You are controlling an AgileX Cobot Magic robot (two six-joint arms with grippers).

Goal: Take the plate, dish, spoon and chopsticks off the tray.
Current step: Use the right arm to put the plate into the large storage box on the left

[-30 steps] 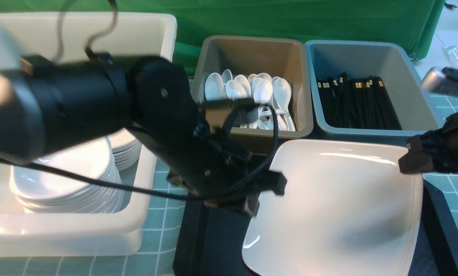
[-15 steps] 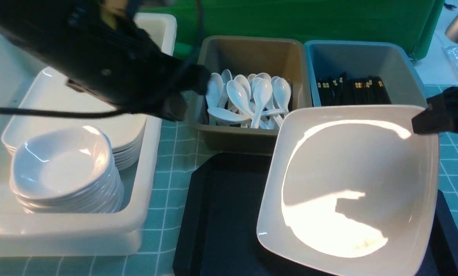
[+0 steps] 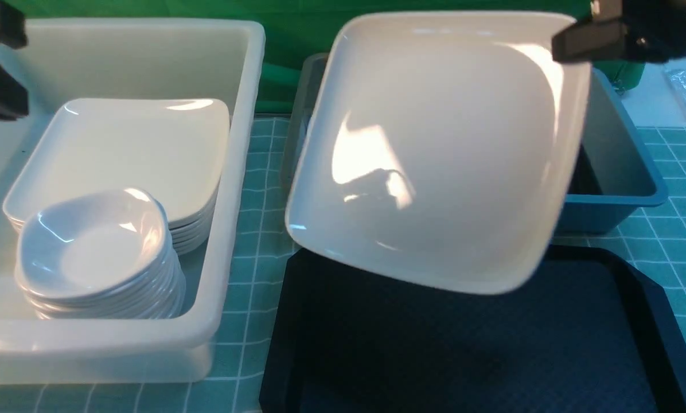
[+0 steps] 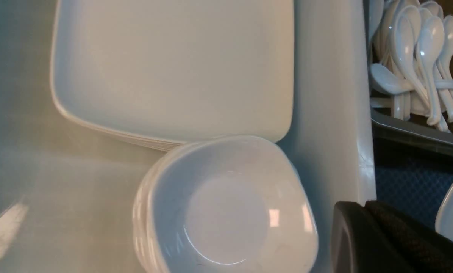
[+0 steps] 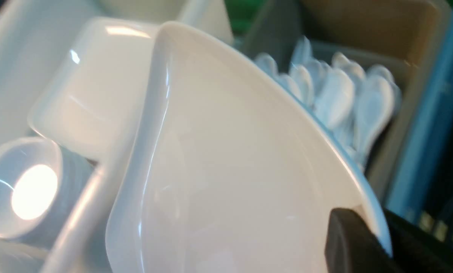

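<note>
My right gripper [image 3: 581,37] is shut on the rim of the large white plate [image 3: 435,149] and holds it tilted, high above the black tray [image 3: 463,344]. In the right wrist view the plate [image 5: 230,170] has its rim between the gripper's [image 5: 378,231] two fingers. The tray's surface shows bare. My left gripper [image 4: 364,208] is shut and empty, over the white tub's wall beside a stack of small dishes [image 4: 226,212]. Spoons [image 4: 416,64] lie in the brown tub. Chopsticks [image 5: 438,227] lie in the blue-grey tub.
The white tub [image 3: 234,172] at the left holds a stack of large plates [image 3: 125,155] and the dish stack [image 3: 96,252]. The brown tub [image 3: 297,115] is mostly hidden behind the held plate. The blue-grey tub [image 3: 618,166] stands at the back right.
The right gripper has lifted the plate off the tray, up and to the left. The left arm has pulled back from the tray to the far left, over the white tub.
</note>
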